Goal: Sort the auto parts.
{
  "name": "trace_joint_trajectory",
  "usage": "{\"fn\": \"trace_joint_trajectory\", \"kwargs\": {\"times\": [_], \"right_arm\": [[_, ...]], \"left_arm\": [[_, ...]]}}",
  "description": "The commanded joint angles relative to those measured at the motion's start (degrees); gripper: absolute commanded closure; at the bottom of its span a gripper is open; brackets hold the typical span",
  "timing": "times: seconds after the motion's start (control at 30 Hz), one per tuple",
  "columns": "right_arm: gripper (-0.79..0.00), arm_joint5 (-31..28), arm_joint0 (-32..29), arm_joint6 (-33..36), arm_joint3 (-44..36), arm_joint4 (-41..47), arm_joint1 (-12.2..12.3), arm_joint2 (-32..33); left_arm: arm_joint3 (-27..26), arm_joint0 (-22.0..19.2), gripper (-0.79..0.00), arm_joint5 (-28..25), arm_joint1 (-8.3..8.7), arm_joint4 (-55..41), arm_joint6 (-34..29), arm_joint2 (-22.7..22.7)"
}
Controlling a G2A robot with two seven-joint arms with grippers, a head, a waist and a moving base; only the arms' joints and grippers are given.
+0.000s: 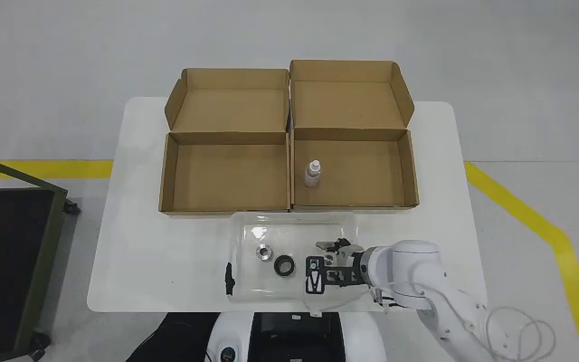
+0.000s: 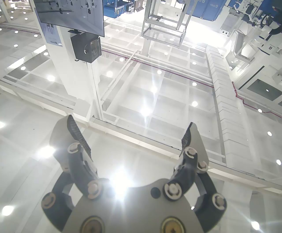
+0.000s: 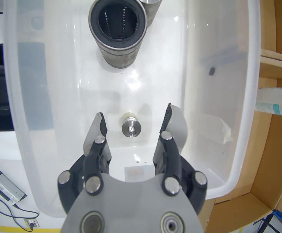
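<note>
Where the clear bin (image 1: 298, 233) sits on the table (image 1: 136, 226), we enter these items.

1. We log the right gripper (image 3: 134, 113) inside the bin, its jaws spread wide and holding nothing.
2. We log a small metal stud (image 3: 131, 128) upright on the bin floor. It stands between the right gripper's fingers (image 3: 174, 117) and touches neither.
3. We log a bearing (image 3: 117, 33), a metal sleeve with a dark rim, upright on the bin floor. It stands farther along the bin from the right gripper than the stud does.
4. We log a metal cylinder (image 3: 152, 8) in the bin, just behind the bearing. The two do not touch.
5. We log the left gripper (image 2: 130, 122) wide open, holding nothing and pointed at the ceiling. We cannot tell its place relative to the bin.
6. We log the first box (image 1: 362, 176), cardboard with its lid open, just beyond the bin. A white bottle (image 1: 312, 172) stands upright inside.
7. We log the second box (image 1: 226, 176), also cardboard with its lid open. It stands beside the first and also just beyond the bin.
</note>
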Motion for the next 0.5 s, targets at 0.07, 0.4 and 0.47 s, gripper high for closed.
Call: {"fn": "trace_joint_trajectory", "kwargs": {"times": [0.07, 0.4, 0.47], "right_arm": [[-0.431, 0.8, 1.5, 0.8, 0.8, -0.4, 0.7, -1.9], [-0.332, 3.8, 4.7, 3.8, 1.5, 1.6, 2.3, -5.7], [-0.243, 4.2, 5.4, 4.2, 1.8, 2.1, 2.6, -6.5]], "left_arm": [[0.0, 0.0, -0.785, 0.0, 0.00, 0.0, 0.0, 0.0], [0.0, 0.0, -0.785, 0.0, 0.00, 0.0, 0.0, 0.0], [0.0, 0.0, -0.785, 0.0, 0.00, 0.0, 0.0, 0.0]]}}
